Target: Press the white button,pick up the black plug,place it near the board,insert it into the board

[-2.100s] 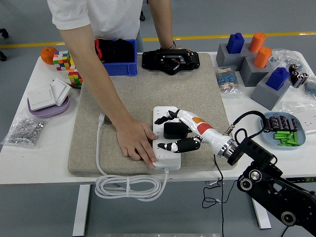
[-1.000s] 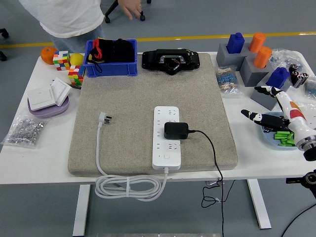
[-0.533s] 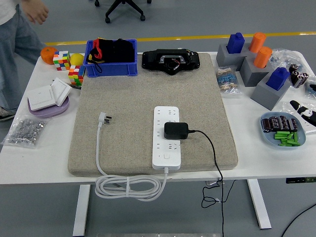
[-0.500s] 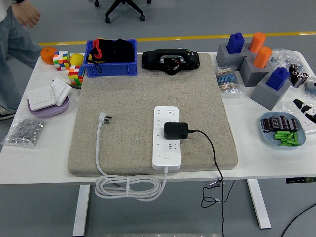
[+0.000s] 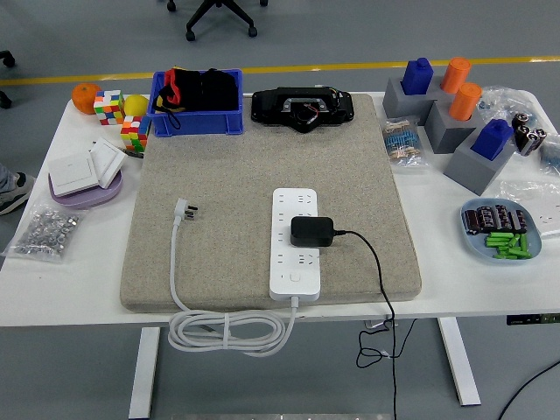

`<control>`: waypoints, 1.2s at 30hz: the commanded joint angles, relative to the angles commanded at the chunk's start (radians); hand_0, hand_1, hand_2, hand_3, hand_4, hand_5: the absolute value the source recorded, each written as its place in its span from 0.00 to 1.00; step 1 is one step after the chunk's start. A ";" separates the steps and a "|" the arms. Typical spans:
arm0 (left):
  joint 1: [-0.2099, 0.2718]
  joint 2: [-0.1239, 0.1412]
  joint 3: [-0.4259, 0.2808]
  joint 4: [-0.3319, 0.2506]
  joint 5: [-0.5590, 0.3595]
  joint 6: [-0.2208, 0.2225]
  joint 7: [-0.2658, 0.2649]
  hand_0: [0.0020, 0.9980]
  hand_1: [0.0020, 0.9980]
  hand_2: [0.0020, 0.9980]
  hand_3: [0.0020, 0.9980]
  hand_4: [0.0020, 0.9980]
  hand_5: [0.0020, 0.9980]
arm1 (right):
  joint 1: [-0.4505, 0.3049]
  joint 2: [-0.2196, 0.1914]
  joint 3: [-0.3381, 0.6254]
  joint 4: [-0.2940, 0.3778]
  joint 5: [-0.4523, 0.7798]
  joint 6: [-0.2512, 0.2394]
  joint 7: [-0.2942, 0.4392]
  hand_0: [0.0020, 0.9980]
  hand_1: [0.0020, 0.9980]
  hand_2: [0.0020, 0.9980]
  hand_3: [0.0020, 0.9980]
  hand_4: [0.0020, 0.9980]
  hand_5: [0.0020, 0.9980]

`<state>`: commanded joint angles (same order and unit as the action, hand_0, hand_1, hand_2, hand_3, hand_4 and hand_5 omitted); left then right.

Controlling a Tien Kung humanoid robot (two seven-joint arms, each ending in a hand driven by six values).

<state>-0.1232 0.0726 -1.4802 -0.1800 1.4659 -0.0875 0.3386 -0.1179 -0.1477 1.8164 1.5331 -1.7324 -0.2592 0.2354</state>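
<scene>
- Nearest to us, a coil of white cable [image 5: 229,331] hangs below the table's [image 5: 79,293] front edge, under the mat.
- On the grey mat [image 5: 236,149] we see the white board [image 5: 296,242] lying lengthwise, with its white button [image 5: 296,279] at the near end.
- The black plug [image 5: 312,231] sits on the board, about at its middle, on the right side. Its black cord [image 5: 374,262] runs to the right over the mat and drops over the front edge.
- To the left of the board, the board's own white plug [image 5: 184,209] lies flat on the mat, apart from the board.
- We see no robot hand here, so we cannot tell anything about the fingers.
- At the right side, a blue plate [image 5: 468,231] holds black and green small parts.
- At the left side, a bag of metal parts [image 5: 39,229] lies near a purple dish [image 5: 83,194] with white switches [image 5: 83,166] on it.
- Farther back on the right, grey blocks [image 5: 455,122] carry blue and orange pegs, and a small bag [image 5: 402,142] lies just beside the mat.
- At the far edge we see a black device [image 5: 303,107] on the mat, a blue bin [image 5: 198,101] touching the mat's corner, colour cubes [image 5: 118,118] and an orange [image 5: 85,96].
- At the left edge a shoe [image 5: 10,192] of a person shows on the floor.
</scene>
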 joint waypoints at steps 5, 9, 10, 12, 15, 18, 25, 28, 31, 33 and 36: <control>0.009 0.001 -0.011 0.000 0.009 0.001 0.002 0.77 0.71 0.66 0.73 0.65 0.53 | -0.036 -0.002 0.043 0.022 0.027 0.026 -0.048 0.78 0.69 0.63 0.66 1.00 0.56; 0.013 0.005 -0.016 0.000 0.012 0.001 0.000 0.77 0.71 0.66 0.73 0.65 0.53 | -0.064 0.005 0.070 0.031 0.062 0.039 -0.045 0.79 0.70 0.65 0.67 1.00 0.71; 0.014 0.006 -0.017 0.000 0.012 0.001 -0.001 0.77 0.71 0.66 0.73 0.65 0.53 | -0.069 0.007 0.074 0.031 0.069 0.041 -0.043 0.79 0.70 0.65 0.67 1.00 0.71; 0.017 0.009 -0.023 0.000 0.017 0.001 0.000 0.77 0.71 0.66 0.73 0.65 0.53 | -0.082 0.012 0.082 0.030 0.079 0.043 -0.032 0.79 0.70 0.65 0.67 1.00 0.71; 0.022 0.010 -0.027 0.000 0.021 0.000 -0.001 0.77 0.71 0.66 0.73 0.65 0.53 | -0.094 0.017 0.088 0.031 0.091 0.041 -0.015 0.80 0.70 0.65 0.68 1.00 0.82; 0.027 0.009 -0.024 0.000 0.017 0.000 -0.002 0.77 0.71 0.66 0.73 0.65 0.53 | -0.102 0.019 0.092 0.034 0.103 0.035 0.025 0.80 0.70 0.65 0.68 1.00 0.82; 0.029 0.006 -0.018 0.000 0.010 -0.001 -0.003 0.77 0.71 0.66 0.73 0.65 0.53 | -0.104 0.019 0.097 0.039 0.102 0.032 0.064 0.79 0.68 0.63 0.65 1.00 0.80; 0.029 0.006 -0.021 0.000 0.011 -0.001 -0.003 0.77 0.71 0.66 0.73 0.65 0.53 | -0.103 0.018 0.096 0.043 0.095 0.035 0.056 0.79 0.68 0.63 0.64 1.00 0.78; 0.031 0.006 -0.023 0.000 0.011 -0.002 -0.003 0.77 0.71 0.66 0.73 0.65 0.53 | -0.098 0.017 0.091 0.050 0.091 0.036 0.052 0.79 0.68 0.63 0.64 1.00 0.78; 0.033 0.008 -0.022 0.000 0.007 -0.002 -0.005 0.77 0.71 0.66 0.73 0.65 0.53 | -0.097 0.015 0.086 0.049 0.093 0.031 0.071 0.76 0.65 0.59 0.63 1.00 0.77; 0.034 0.010 -0.023 0.000 0.008 -0.002 -0.005 0.77 0.71 0.66 0.73 0.65 0.53 | -0.096 0.015 0.082 0.046 0.097 0.025 0.101 0.76 0.65 0.59 0.63 1.00 0.77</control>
<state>-0.0889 0.0827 -1.5033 -0.1800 1.4741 -0.0896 0.3340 -0.2138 -0.1330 1.8983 1.5795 -1.6357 -0.2343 0.3366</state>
